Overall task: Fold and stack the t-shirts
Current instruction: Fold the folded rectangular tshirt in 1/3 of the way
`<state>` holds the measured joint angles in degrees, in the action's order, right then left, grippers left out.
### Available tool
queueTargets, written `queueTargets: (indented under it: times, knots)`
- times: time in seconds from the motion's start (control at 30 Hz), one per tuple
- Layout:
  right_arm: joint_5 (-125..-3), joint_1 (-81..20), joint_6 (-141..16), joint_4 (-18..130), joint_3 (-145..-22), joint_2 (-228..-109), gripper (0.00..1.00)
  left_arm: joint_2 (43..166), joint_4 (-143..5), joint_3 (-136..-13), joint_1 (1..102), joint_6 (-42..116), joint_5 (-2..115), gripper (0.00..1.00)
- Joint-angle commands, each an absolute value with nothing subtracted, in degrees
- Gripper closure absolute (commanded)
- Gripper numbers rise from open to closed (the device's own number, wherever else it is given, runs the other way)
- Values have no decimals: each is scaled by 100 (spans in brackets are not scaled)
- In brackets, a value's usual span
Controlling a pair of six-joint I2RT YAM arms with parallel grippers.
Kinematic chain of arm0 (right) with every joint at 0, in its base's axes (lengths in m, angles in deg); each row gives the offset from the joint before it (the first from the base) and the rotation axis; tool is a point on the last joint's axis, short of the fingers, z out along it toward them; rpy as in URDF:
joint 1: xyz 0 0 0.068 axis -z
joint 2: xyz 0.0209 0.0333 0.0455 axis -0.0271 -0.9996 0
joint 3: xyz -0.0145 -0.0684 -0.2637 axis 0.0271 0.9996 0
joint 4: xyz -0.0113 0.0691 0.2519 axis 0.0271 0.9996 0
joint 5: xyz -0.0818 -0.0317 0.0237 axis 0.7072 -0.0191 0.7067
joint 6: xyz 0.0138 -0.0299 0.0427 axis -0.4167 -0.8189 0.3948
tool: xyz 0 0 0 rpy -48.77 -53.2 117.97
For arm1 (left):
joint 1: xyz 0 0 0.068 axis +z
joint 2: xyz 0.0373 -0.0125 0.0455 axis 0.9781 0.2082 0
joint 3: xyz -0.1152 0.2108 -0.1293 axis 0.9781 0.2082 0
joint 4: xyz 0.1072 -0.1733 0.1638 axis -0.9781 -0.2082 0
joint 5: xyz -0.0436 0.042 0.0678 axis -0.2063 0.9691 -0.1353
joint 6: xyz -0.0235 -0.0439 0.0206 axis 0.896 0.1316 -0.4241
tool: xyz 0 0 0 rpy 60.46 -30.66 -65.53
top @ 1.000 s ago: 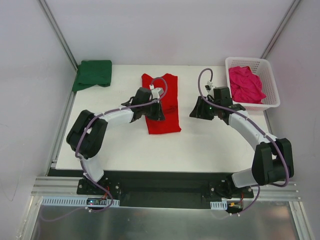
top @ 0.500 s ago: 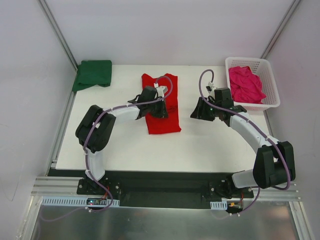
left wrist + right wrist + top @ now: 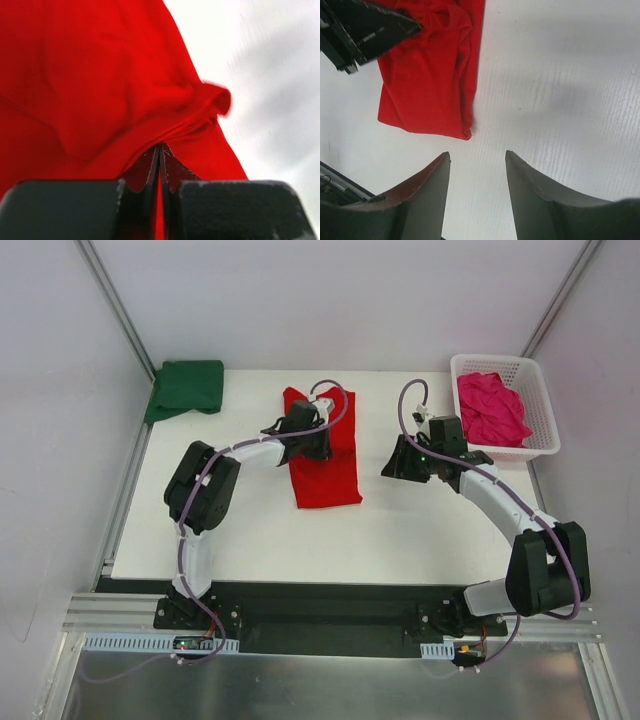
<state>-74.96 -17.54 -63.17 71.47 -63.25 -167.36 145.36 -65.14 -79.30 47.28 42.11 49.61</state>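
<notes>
A bright red t-shirt [image 3: 330,475] lies folded into a long strip on the middle of the table. My left gripper [image 3: 318,445] is over its upper half, shut and empty against a ridge of the red cloth [image 3: 100,90]; the fabric bunches at the closed tips [image 3: 160,147]. My right gripper [image 3: 392,462] hovers to the right of the shirt, open and empty [image 3: 477,156], with the shirt's near corner [image 3: 430,90] just ahead of its fingers. A folded dark green t-shirt [image 3: 186,388] sits at the far left corner. A magenta-pink t-shirt [image 3: 490,408] lies crumpled in the basket.
A white lattice basket [image 3: 545,435] stands at the far right corner. Bare white table [image 3: 420,530] lies in front of and between the arms. My left arm's black wrist [image 3: 365,30] shows at the top left of the right wrist view.
My left gripper has slid toward the far end of the red t-shirt, still shut and empty, and its elbow has swung inward. The right arm has hardly moved.
</notes>
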Motion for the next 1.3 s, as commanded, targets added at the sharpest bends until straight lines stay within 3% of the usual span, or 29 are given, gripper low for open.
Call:
queueTargets:
  times: [0.0, 0.13, 0.27, 0.77, 0.93, 1.27]
  knots:
    - [-7507, -1728, -6398, 7137, -6259, -16740, 49, 14699, -6681, -8675, 4854, 3711, 5691, 100]
    - [-7533, -1728, -6415, 7137, -6197, -16696, 49, 14797, -6725, -9133, 5046, 3386, 6377, 100]
    - [-7586, -1728, -6407, 7155, -6083, -16617, 49, 14683, -6988, -9415, 5135, 3315, 6203, 100]
    - [-8263, -1755, -6187, 6513, -5836, -17003, 45, 11370, -6699, -5629, 4678, 4396, 5315, 100]
    - [-8184, -1755, -6152, 6531, -5863, -16908, 45, 11500, -6436, -5513, 4459, 4484, 5112, 100]
    - [-7999, -1755, -6231, 6777, -5670, -16574, 44, 13203, -5881, -6495, 4274, 4458, 5165, 100]
